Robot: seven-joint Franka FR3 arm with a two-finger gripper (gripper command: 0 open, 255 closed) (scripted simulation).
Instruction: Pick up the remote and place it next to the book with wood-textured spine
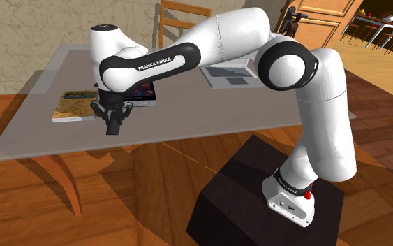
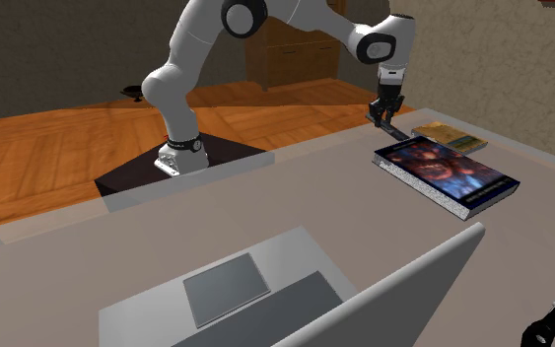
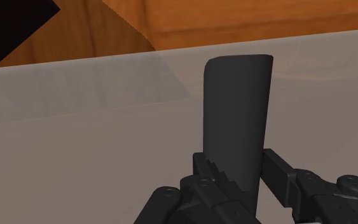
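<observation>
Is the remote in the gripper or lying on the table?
In the gripper: its fingers clasp the dark remote, which sticks out past them over the grey table.

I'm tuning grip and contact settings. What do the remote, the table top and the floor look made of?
Remote: plain dark grey, matte, no buttons drawn; possibly plastic, but the look leaves it open.
Table top: smooth pale grey, slightly see-through, floor showing through near its edge; material unclear.
Floor: glossy wood, with visible planks and grain.
</observation>
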